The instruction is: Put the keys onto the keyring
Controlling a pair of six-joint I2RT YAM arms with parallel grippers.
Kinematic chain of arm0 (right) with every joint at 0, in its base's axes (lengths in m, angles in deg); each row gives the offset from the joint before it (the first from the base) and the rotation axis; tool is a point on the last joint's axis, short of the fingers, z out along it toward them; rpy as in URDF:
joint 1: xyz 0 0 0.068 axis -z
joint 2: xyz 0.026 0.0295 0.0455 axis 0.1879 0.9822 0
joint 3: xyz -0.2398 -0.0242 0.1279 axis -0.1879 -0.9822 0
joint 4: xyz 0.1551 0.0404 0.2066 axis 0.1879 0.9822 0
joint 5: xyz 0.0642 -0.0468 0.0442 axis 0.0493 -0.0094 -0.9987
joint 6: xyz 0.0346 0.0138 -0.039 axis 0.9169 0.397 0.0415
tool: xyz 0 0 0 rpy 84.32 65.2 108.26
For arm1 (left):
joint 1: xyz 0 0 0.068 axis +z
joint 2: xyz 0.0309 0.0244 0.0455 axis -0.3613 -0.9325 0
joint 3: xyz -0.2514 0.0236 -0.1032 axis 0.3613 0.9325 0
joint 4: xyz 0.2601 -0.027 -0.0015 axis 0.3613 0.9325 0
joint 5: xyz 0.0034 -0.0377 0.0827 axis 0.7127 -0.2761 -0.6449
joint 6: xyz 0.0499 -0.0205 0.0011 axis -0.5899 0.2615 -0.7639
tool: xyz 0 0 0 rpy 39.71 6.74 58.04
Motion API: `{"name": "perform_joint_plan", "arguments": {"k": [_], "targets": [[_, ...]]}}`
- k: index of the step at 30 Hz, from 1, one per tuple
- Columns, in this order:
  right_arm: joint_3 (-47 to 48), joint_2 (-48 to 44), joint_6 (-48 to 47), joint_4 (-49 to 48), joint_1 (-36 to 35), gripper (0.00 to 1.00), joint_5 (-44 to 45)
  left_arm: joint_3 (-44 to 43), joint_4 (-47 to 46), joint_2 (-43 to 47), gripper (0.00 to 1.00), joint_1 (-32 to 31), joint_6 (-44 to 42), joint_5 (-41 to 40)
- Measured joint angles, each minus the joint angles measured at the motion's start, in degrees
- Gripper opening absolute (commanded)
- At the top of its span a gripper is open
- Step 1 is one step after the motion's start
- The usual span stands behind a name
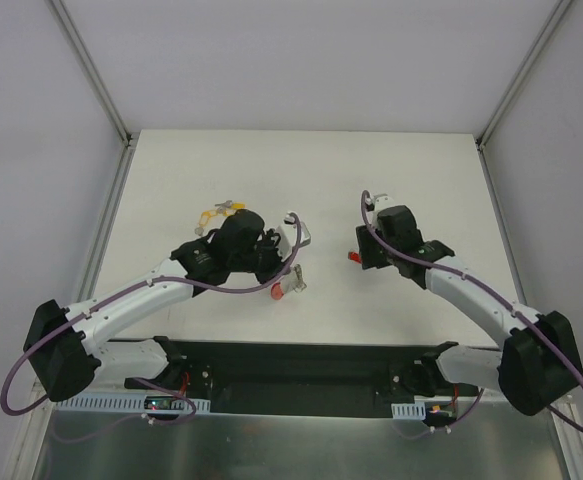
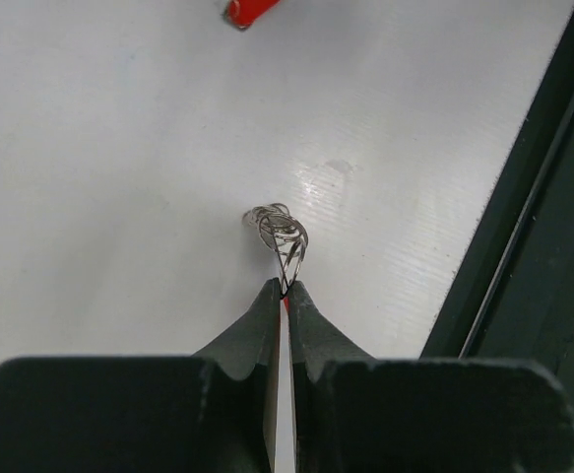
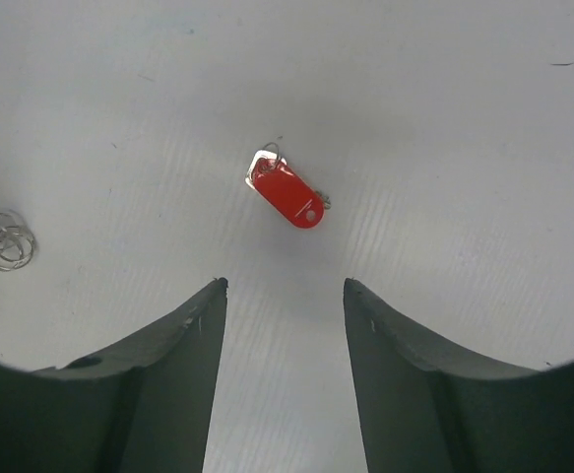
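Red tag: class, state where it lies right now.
In the right wrist view, the red tag lies flat on the white table just ahead of the open right tool, centred between its fingers and apart from them.

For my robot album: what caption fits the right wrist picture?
Open right gripper facing a red tag lying on the white table.

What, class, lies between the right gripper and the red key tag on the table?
Nothing visible does. The right gripper has its jaws open facing the red key tag, and only white table shows between them.
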Motion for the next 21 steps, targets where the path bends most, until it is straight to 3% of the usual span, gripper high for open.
{"name": "perform_joint_plan", "arguments": {"k": [8,21], "targets": [[5.2,13.1,6.0,0.1,3.2,0.33,-1.7,-2.6,3.6,-1.3,0.00,1.9,4.0,-3.1],[19.4,28.1,10.3,5.1,9.6,0.29,-12.5,-2.9,4.5,-1.2,0.00,1.9,4.3,-4.5]]}}
